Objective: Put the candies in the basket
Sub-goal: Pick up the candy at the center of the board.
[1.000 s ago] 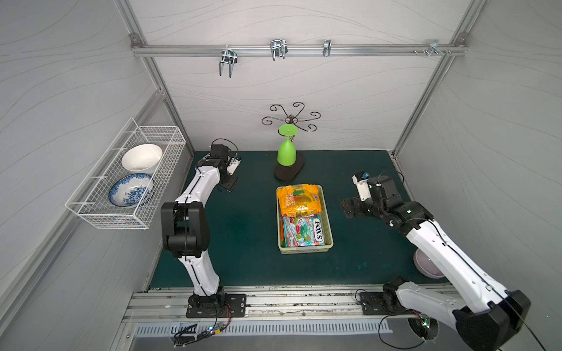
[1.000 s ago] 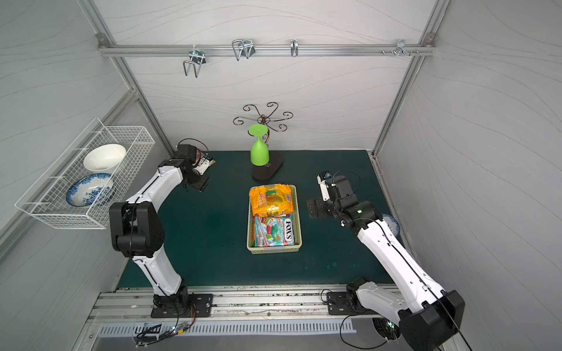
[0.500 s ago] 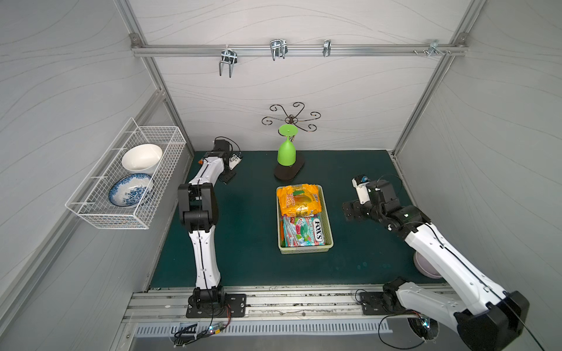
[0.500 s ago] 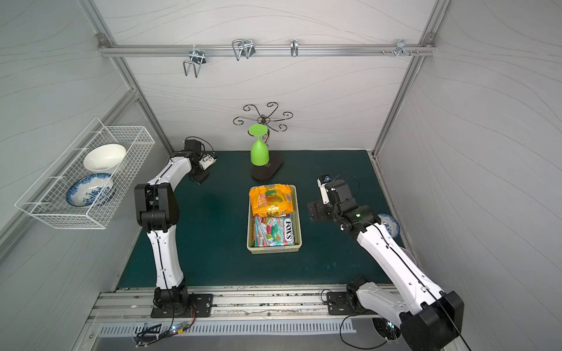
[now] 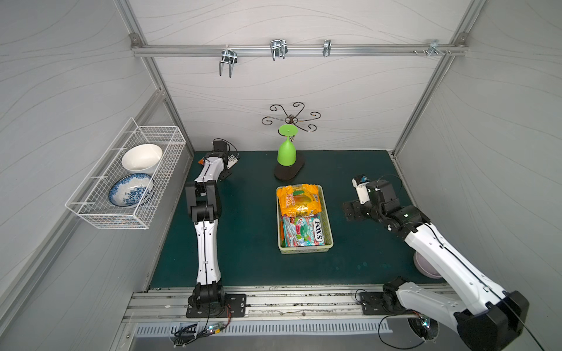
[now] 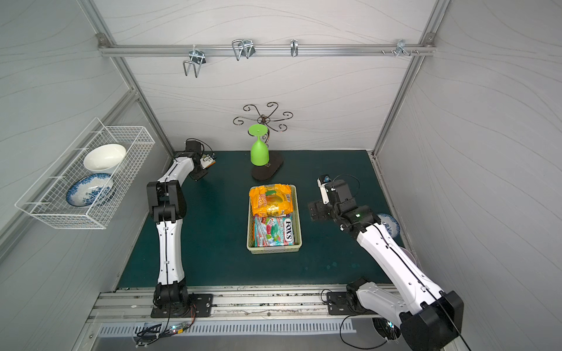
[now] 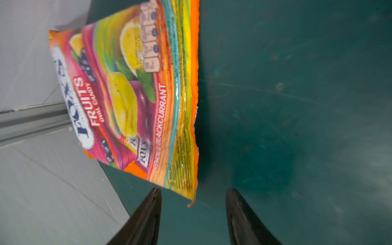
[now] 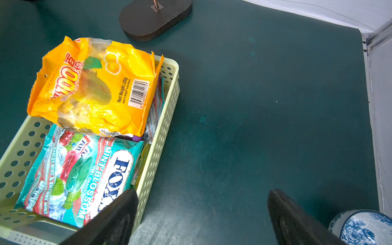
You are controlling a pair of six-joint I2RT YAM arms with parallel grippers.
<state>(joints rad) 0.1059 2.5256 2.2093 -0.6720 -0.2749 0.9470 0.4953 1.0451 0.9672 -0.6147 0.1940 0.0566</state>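
Straddling the mat (image 7: 297, 106) edge — candy bag (image 7: 127, 95), left fingers (image 7: 146, 220) apart.

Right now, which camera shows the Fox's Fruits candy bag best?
The left wrist view: the Fox's Fruits candy bag shows large, label readable, corner between the left gripper fingers. A top view shows only an orange sliver beside the left arm; the right wrist view misses it.
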